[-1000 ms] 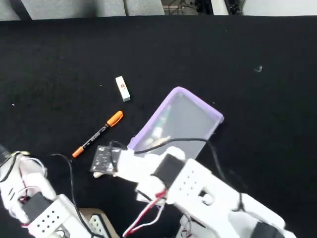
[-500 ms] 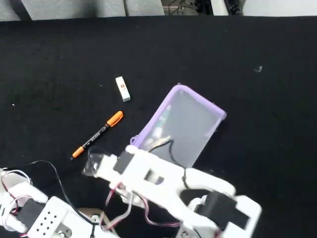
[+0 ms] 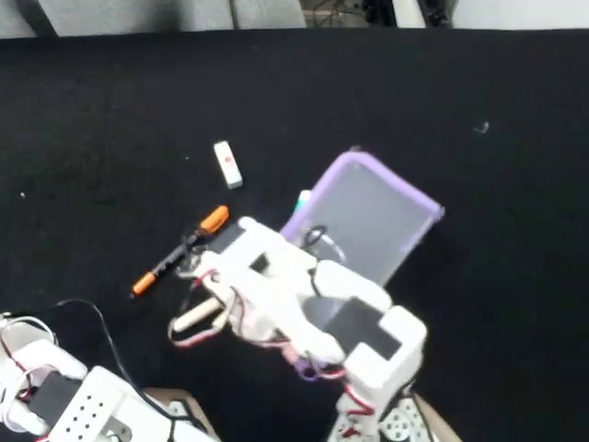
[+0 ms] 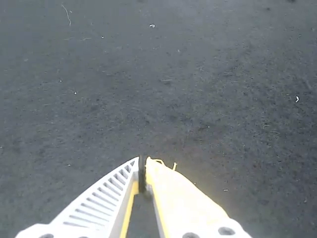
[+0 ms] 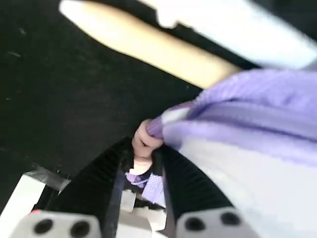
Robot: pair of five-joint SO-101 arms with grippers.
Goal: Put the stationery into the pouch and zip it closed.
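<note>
- Right wrist view: the right pincer (image 5: 143,148) is squeezed shut on the near corner of the purple pouch (image 5: 237,99), right by the zip end.
- I think it is tugging at the zip. It should pull slow and straight along the zip line, or the whole pouch will slide with it.
- Left wrist view: the left pincer (image 4: 144,166) is shut with nothing in it, over the bare black counter (image 4: 148,74). It could press the pouch down to help.
- High view: the orange pen (image 3: 164,264) and, farther off, the little white block (image 3: 227,164) lie outside the pouch.
- Since a second ago, the pouch has slid toward the far right. The right arm (image 3: 304,304) has turned and come down lower. The pen and block have not moved.
</note>
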